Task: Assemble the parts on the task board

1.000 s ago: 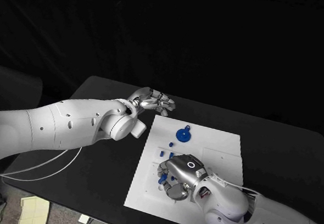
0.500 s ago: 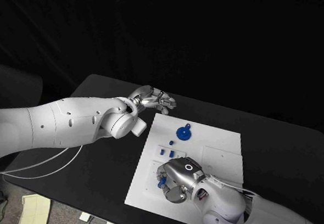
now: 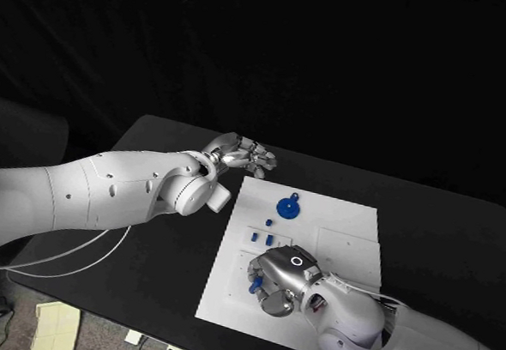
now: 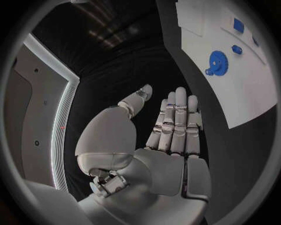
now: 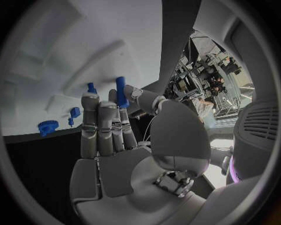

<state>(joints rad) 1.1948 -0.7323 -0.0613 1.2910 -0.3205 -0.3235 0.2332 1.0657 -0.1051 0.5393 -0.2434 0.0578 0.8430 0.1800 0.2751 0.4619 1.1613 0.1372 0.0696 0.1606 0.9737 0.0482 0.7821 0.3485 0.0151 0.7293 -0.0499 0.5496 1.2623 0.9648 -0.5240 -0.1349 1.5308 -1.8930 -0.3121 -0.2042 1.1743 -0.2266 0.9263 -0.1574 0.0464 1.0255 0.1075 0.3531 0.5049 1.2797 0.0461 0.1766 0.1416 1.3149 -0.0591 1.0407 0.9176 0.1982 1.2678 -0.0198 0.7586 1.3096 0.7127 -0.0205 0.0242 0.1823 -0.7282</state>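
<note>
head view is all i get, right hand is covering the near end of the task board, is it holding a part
observer: yes. The right wrist view shows the right hand pinching a blue peg between its thumb and a finger.
operator: anything in the left hand
observer: no. In the left wrist view the left hand has its fingers straight and nothing in the palm.
operator: whats just beyond the right hand
observer: a second blue peg over the task board. I cannot tell whether it is seated.

Left hand (image 3: 241, 154) spread; right hand (image 3: 275, 282) pinching downward.
</note>
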